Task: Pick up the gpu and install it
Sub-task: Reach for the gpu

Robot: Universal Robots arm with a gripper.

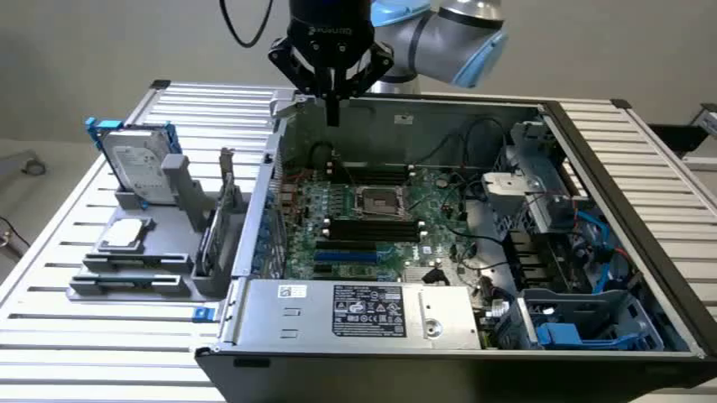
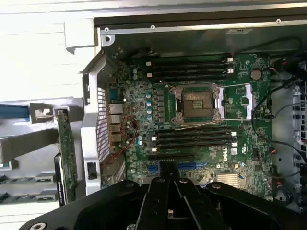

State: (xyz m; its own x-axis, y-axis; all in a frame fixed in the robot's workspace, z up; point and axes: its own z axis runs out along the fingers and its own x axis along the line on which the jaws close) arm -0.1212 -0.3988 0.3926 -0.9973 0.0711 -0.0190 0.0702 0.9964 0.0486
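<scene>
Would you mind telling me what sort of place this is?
Probably a robotics lab bench for computer assembly: an open computer case exposing its motherboard, a grey parts holder with a hard drive beside it, all on a slatted aluminium table.

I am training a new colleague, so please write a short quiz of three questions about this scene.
1. True or false: the black gripper hangs shut and empty over the open dark computer case.
2. The thin green gpu card stands: A) in the grey holder beside the case; B) in a motherboard slot; C) in the gripper.
3. Which colour is the frame of the silver hard drive?
Key: 1 true; 2 A; 3 blue.
</scene>
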